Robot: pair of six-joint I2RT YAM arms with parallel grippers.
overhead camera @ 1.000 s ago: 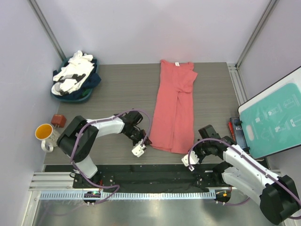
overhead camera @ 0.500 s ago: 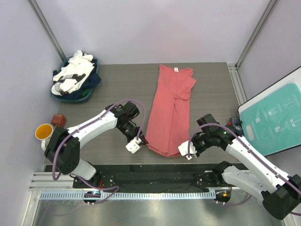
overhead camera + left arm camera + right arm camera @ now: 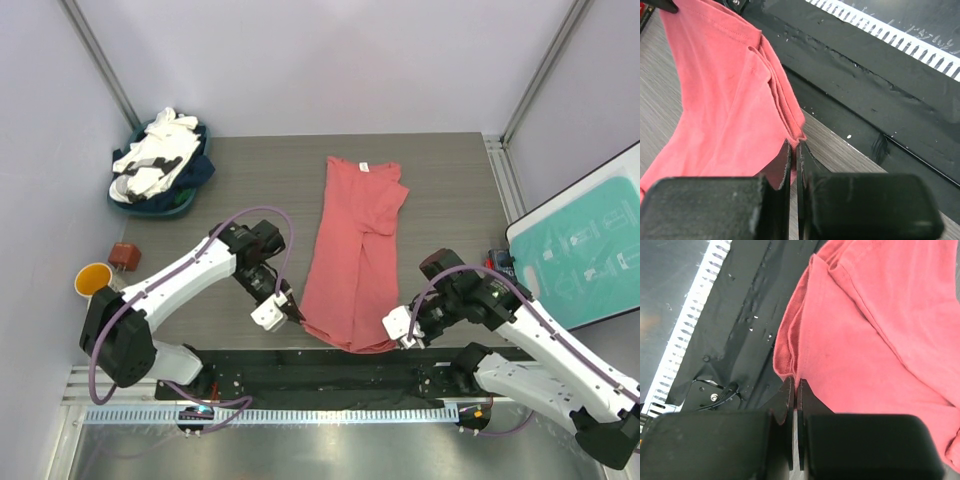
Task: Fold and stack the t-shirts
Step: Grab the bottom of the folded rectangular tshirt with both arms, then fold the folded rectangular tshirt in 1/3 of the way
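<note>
Coral-red t-shirt stretches between left claw and right claw, each clamped on a hem corner.

No legible text; coral t-shirt neck tag, teal board markings too small to read.
</note>
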